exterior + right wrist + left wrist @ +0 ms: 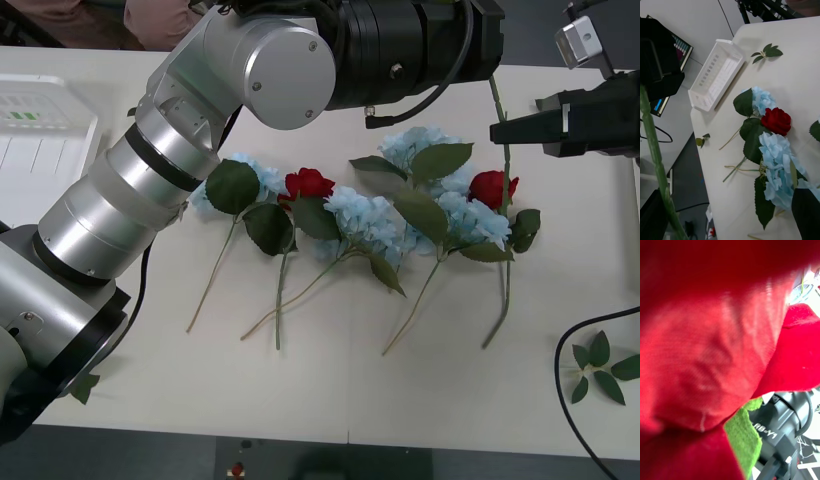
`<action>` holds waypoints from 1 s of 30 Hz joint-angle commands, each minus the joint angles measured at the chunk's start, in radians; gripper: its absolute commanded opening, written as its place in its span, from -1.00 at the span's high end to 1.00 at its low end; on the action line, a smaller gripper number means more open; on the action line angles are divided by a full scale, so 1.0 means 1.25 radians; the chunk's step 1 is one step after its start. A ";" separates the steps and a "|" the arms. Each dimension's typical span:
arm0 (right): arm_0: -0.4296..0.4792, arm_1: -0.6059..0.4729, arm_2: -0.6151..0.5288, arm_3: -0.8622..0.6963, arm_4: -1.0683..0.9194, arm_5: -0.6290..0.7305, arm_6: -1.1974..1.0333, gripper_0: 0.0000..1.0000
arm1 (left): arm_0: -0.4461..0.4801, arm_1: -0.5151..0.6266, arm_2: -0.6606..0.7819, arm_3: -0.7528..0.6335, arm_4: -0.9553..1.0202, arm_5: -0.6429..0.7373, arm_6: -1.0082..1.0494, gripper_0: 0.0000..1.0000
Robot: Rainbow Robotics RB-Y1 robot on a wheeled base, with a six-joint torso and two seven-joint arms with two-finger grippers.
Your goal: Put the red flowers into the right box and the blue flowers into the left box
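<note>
Right gripper (497,131) sits up at the far right of the table (330,390), black fingers open around a green rose stem (497,100) that rises toward the left arm's wrist; in the right wrist view the same stem (655,157) runs up past the cam. Left arm (150,190) reaches across from the near left to the far middle, its gripper fingers closed. Left wrist cam is pressed close to red petals (715,333) w/ a bit of green leaf (743,427) below them. On the table, a row of flowers lies stems toward the robot: blue hydrangea clusters (365,222) w/ big leaves, one red rose (308,184) left of centre, a second red rose (492,188) just below the right gripper. White slotted left box (45,130) sits at the table's far left edge, well apart from the flowers. Loose leaf sprig (598,366) lies near the right front corner.
</note>
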 commanded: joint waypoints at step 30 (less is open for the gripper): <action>-0.026 0.006 0.026 -0.024 -0.045 0.004 -0.126 1.00 | -0.028 0.005 -0.001 -0.016 0.003 -0.010 -0.004 -1.00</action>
